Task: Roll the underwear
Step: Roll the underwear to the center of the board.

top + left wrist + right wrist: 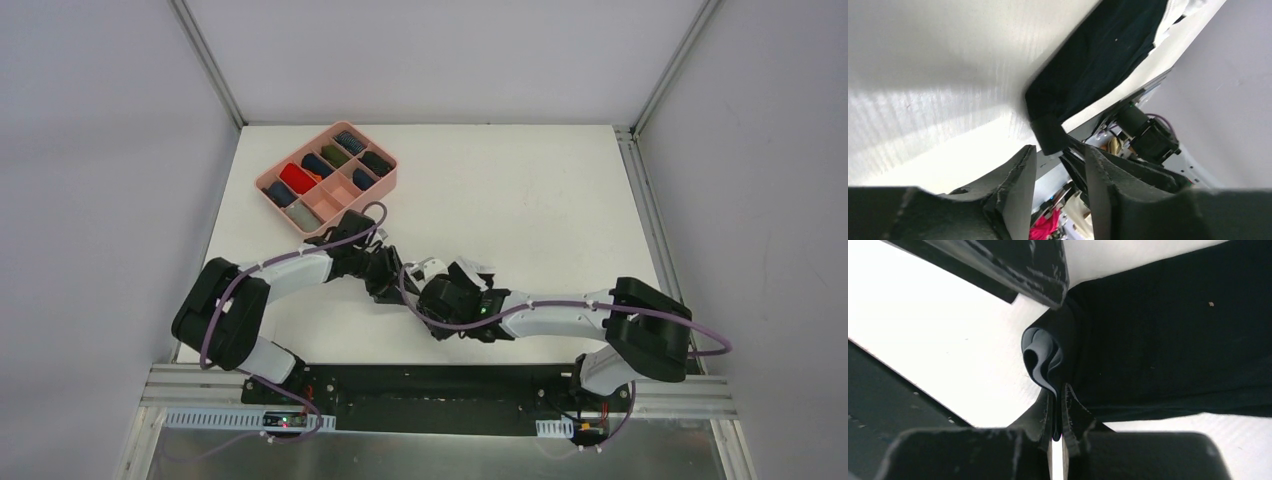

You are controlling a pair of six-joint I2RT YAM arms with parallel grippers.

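The right jaws are pinched tight on a fold (1043, 357) of the black briefs (1168, 340). The two fingers (1040, 415) are pressed together with the cloth between them. Just past the tips the cloth bunches into a small loop and its paler grey inner side shows. From there the briefs spread flat across the white bench (938, 340), away from the fold.

The left jaws stand a little apart, with a clear gap between the fingers (1018, 190), and they clamp nothing. They point at a corner (1048, 132) of the same briefs, which lies just beyond the tips on the bench. From the right wrist, one left finger (1038, 270) shows at the edge of the cloth, right beside the pinched fold. I can't tell whether it touches the cloth.

From above, the two arms meet nose to nose near the middle of the bench, toward its near side. The left arm (290, 272) reaches in from the left and the right arm (560, 312) from the right. Their wrists cover nearly all of the briefs from that view.

Farther back and to the left sits a pink tray (262, 188), turned at an angle. Several compartments hold rolled cloth, one roll red (297, 178) and the others dark. It is well apart from the briefs.
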